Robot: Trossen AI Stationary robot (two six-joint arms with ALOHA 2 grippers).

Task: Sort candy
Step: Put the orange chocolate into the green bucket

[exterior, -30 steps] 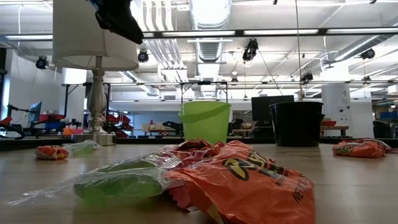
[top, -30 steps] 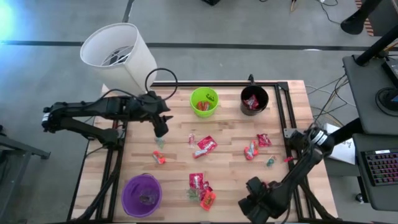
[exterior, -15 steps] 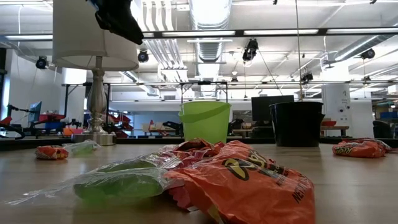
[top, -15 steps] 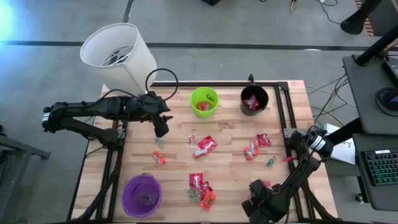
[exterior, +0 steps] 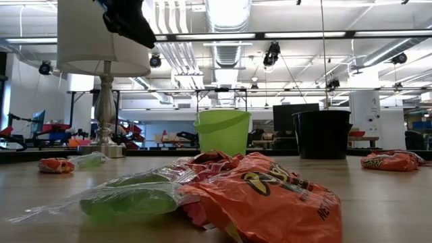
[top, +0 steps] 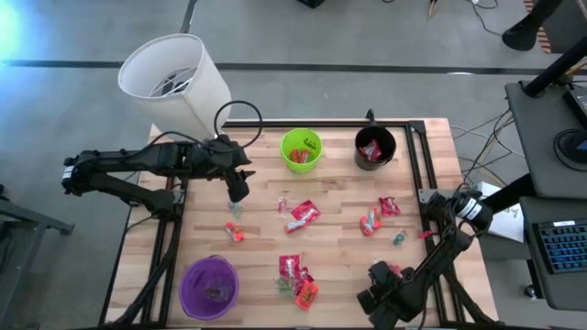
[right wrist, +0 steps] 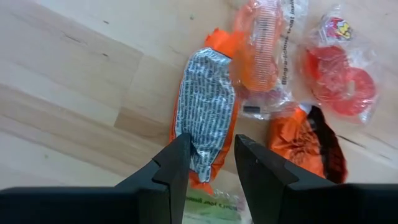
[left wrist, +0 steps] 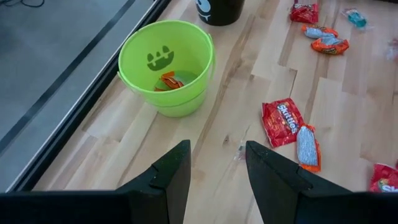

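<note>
Table (top: 339, 192): butcher-block top, dark frame, seen from above

Candy: loose wrapped pieces scattered over the middle and near part of the top; red packet (top: 303, 215) at centre, red and orange pieces (top: 371, 221) to the right, a cluster (top: 298, 280) toward the near edge, a small orange piece (top: 235, 233) on the left side. Some pieces lie inside the green cup (top: 301, 149) and the black cup (top: 374, 148) at the far edge. Purple cup (top: 209, 287) at the near left corner; contents cannot be told

Left gripper (top: 237, 194): held above the table's left part, over a small pale piece (top: 235, 210); fingers parted with a narrow gap, nothing between them (left wrist: 216, 180)

Right gripper (top: 378, 302): low at the near right edge; its wrist camera shows the fingers slightly apart, empty, over an orange-and-silver wrapper (right wrist: 204, 115) beside red ring sweets (right wrist: 339, 71)

Lamp (top: 174, 78): white shade, far left corner
</note>
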